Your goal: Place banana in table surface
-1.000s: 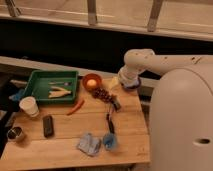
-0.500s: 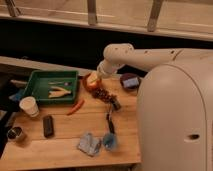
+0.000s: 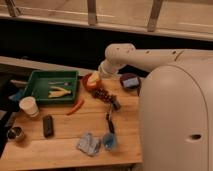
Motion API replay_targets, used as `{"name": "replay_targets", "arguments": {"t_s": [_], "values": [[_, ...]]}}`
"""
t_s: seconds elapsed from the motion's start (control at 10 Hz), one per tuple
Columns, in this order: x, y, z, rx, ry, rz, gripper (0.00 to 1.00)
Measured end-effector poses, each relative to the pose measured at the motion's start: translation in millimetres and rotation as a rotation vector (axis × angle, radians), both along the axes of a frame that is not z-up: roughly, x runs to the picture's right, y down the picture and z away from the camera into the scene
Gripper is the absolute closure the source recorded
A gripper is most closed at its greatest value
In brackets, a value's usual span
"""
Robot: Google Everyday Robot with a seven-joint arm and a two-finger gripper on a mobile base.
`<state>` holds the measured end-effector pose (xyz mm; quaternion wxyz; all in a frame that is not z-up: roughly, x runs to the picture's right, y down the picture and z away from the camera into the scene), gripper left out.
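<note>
Gripper (image 3: 95, 78) hovers over orange bowl (image 3: 88, 86) (grip state: cannot tell), beside green tray (image 3: 35, 80) holding banana (image 3: 59, 92); likely staged for pickup.

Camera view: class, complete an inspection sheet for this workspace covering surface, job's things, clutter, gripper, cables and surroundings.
Surface: wooden table, crowded.
Job's things: banana lies in the green tray, not yet on the table.
Clutter: paper cup, black block, orange bowl, blue wrapper.
Gripper: gripper hangs over the orange bowl, right of the tray.
Cables: nothing seen.
Surroundings: railing posts behind the table.
</note>
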<state>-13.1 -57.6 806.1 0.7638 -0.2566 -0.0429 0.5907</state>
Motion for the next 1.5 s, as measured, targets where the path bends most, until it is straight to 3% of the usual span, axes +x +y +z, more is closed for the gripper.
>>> {"name": "replay_targets", "arguments": {"t_s": [0.2,0.5,1.0,1.1,1.5], "values": [[-26.3,-2.8,-1.6,0.011,-0.052,-0.045,0.2],[-94.6,-7.0,-2.6,0.025,-0.155,-0.123,0.2],[-182.4,-12.0,1.0,0.038,-0.288,-0.164,0.2],[-190.7,-14.8,-0.4,0.053,-0.297,-0.164,0.2],[-186.8,-12.9,-0.4,0.05,-0.291,-0.172,0.2]]}}
